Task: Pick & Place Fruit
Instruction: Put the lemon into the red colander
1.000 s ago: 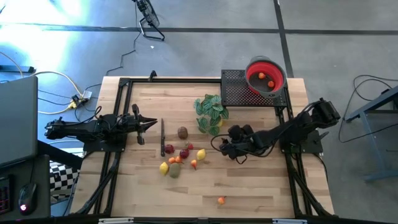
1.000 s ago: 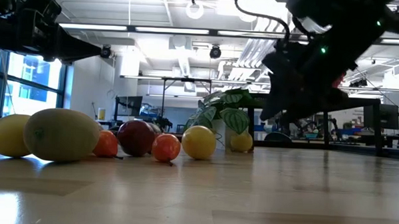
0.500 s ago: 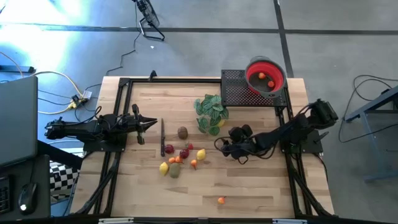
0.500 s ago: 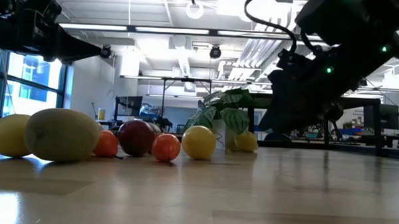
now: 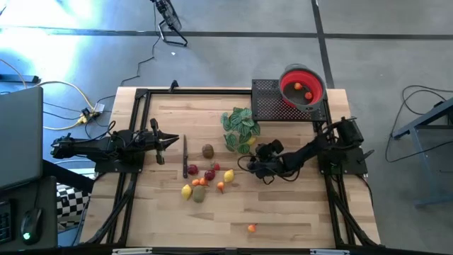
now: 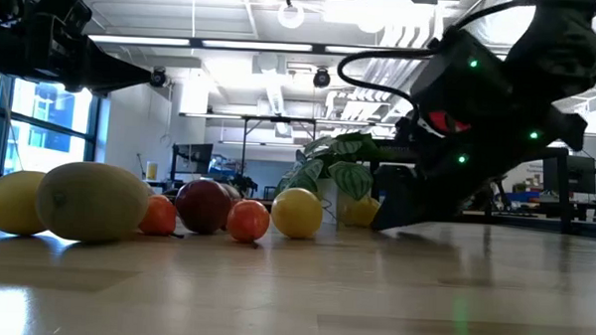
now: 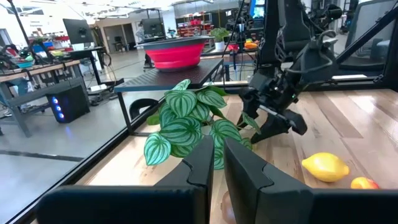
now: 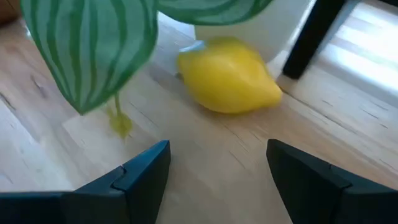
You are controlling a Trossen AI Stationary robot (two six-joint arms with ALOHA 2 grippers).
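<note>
From above, your right gripper (image 5: 249, 165) sits low on the wooden table (image 5: 283, 212), just beside the green striped-leaf plant sprig (image 5: 239, 126), with the cluster of small toy fruit (image 5: 205, 180) well to its left. One orange piece (image 5: 252, 227) lies apart near the front edge. The round red bowl with grey rim (image 5: 303, 86) already holds two pieces. Your left gripper (image 5: 170, 140) waits at the table's left side, fingers shut and empty.

At table height, the right arm reaches down close to a yellow lemon (image 6: 361, 211) under the leaves.

Past the left wrist, that arm's fingers stand nearly together.

Past the right wrist, the fingers are spread wide, holding nothing, with the lemon ahead between their lines but not yet enclosed.

Judgement: you are on the approach to a pick. Next, advance around the lemon, clear of the leaf, then close.
</note>
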